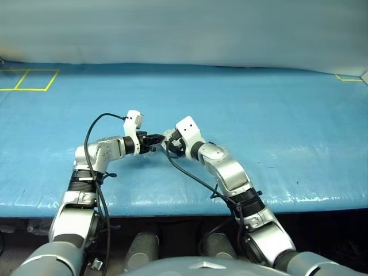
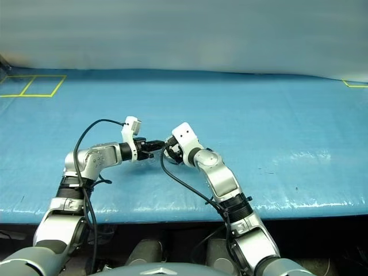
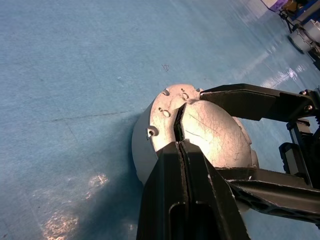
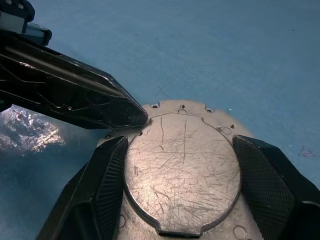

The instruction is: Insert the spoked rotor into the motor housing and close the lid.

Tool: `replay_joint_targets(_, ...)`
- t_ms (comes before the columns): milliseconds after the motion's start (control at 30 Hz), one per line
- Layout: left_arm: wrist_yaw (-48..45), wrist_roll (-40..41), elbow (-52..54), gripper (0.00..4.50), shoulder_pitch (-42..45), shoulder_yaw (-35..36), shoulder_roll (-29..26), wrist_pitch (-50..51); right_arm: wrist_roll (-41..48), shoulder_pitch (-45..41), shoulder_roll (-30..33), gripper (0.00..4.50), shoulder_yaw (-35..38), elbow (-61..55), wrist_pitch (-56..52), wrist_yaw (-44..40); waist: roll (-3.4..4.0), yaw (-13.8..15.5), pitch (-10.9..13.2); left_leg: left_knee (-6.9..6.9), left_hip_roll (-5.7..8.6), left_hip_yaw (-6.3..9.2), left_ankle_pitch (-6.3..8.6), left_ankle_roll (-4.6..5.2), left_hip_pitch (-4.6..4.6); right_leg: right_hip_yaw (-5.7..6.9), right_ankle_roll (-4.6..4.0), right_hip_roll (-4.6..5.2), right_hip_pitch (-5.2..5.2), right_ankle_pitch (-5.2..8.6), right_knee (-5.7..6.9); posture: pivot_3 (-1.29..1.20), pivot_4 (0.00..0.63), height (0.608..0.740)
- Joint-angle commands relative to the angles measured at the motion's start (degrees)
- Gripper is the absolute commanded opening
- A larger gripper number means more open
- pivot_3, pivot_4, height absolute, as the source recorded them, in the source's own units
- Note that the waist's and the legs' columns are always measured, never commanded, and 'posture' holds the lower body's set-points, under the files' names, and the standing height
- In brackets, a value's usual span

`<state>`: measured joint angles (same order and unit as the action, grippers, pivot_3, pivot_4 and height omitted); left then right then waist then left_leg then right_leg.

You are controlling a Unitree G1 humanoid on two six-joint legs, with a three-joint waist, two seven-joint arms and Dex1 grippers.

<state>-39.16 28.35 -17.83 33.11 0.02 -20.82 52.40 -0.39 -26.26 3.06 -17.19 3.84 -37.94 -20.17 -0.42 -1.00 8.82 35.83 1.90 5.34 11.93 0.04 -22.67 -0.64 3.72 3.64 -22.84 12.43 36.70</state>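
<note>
I have the motor housing [image 3: 142,145] clamped in my left gripper, held just above the blue desk [image 1: 276,103], the lid [image 4: 182,170] already on. My right gripper [image 3: 180,135], fingers on either side of the lid, is opening, probably to release the housing.

Light falls evenly from above, bright but cool. The blue table cover [image 1: 276,115] shows pale glare streaks along its near edge, and a patchy sheen sits beside the motor housing [image 3: 142,145]. The lid [image 4: 182,172] gleams, scratches sharp. A soft shadow pools under the housing. Close fingers [image 4: 95,190] look slightly soft.
</note>
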Motion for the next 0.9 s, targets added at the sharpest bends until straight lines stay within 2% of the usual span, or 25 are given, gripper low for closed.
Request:
replay_joint_targets(33,-0.7,-1.0,-1.1,0.00,-0.2,-1.6,0.3,1.9,0.3,3.9,1.8,4.35,1.1,1.9,-3.6,-0.1,-0.01,0.0,0.0,0.00,0.00,0.00,0.00,0.00,0.00,-0.01,0.01,0.00,0.00,0.00,-0.01,0.00,0.150,0.740)
replay_joint_targets(67,-0.8,-1.2,-1.1,0.00,-0.1,-1.8,0.3,1.9,0.5,4.6,1.9,4.48,1.4,1.2,-4.0,0.1,-0.01,0.0,0.0,0.00,0.00,-0.01,0.00,0.00,0.04,-0.02,-0.01,0.01,0.01,0.01,-0.01,0.00,0.150,0.740)
replay_joint_targets(233,-1.1,-1.8,-1.2,0.00,0.0,-2.1,0.4,1.9,2.2,7.6,2.7,4.48,3.5,-2.6,-5.8,0.4,-0.03,0.1,-0.2,0.03,-0.07,0.00,0.00,0.00,0.13,0.01,-0.20,0.01,0.03,0.14,0.00,0.00,0.150,0.740)
replay_joint_targets(467,-1.3,-3.0,-1.8,0.00,-0.1,-2.7,0.0,1.4,13.5,15.2,7.0,4.48,11.0,-16.6,-11.1,-7.0,-0.14,0.4,-0.2,0.05,-0.11,0.01,0.01,0.02,0.09,0.00,-0.16,0.03,0.10,0.12,-0.16,0.00,0.150,0.740)
replay_joint_targets(567,-1.6,-3.4,-1.9,0.00,0.0,-2.5,0.0,1.3,18.7,16.5,6.9,4.48,15.0,-19.8,-14.3,-7.6,-0.07,0.2,-0.1,0.05,-0.13,-0.04,0.01,0.02,-0.09,-0.02,-0.17,0.03,0.07,0.12,-0.13,0.00,0.150,0.740)
replay_joint_targets(700,-2.1,-3.9,-2.0,0.00,0.0,-2.4,0.1,1.1,29.7,16.4,0.2,4.48,25.9,-20.3,-22.4,-4.7,-0.08,0.3,-0.1,0.04,-0.32,-0.08,0.01,0.02,-0.08,0.01,-0.20,-0.10,0.04,0.14,-0.10,0.00,0.150,0.740)
replay_joint_targets(800,-2.3,-4.0,-2.0,0.00,-0.1,-2.5,0.2,0.9,34.0,15.5,-4.3,4.48,31.0,-19.1,-26.8,-0.5,-0.06,0.4,-0.1,-0.02,-0.32,-0.06,0.01,0.02,-0.10,0.00,-0.22,-0.11,-0.01,0.15,-0.07,0.00,0.150,0.740)
replay_joint_targets(900,-2.3,-4.1,-1.6,0.00,-0.3,-2.5,0.0,0.9,38.7,14.2,-11.4,4.48,36.3,-16.8,-30.3,5.0,-0.05,0.4,-0.1,-0.03,-0.28,-0.09,0.01,0.02,-0.16,-0.02,-0.22,-0.06,-0.05,0.14,-0.11,0.00,0.150,0.740)
